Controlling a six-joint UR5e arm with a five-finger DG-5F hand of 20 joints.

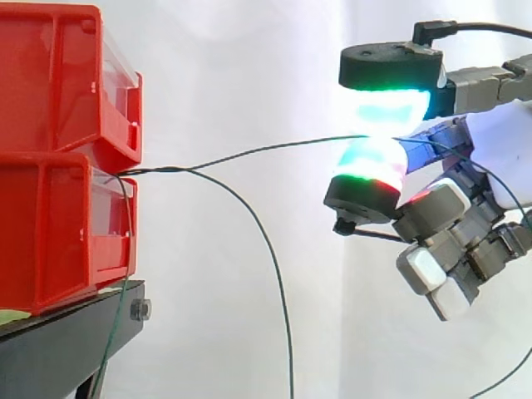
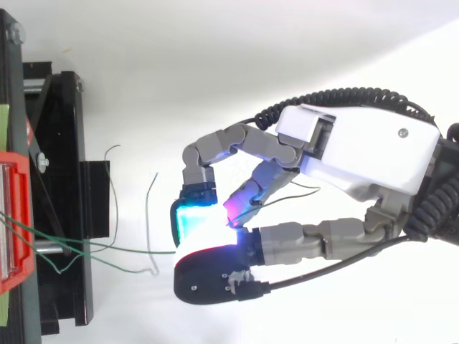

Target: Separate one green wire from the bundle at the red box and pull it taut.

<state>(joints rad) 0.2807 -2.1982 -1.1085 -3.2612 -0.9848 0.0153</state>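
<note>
Green wire (image 1: 266, 150), pinched by the robot hand (image 2: 358, 154) at mid-right, may slip out when pulled from the red box (image 1: 50, 241).

White curtain (image 1: 249, 66) hanging behind a black stand (image 1: 58, 345).
The curtain is glowing pale under bright, even light. The stand is sitting at the left, a bolt (image 1: 140, 310) showing on its edge. Seen from above, white ground (image 2: 215, 43) is lying around it, greying toward the right corners.
</note>
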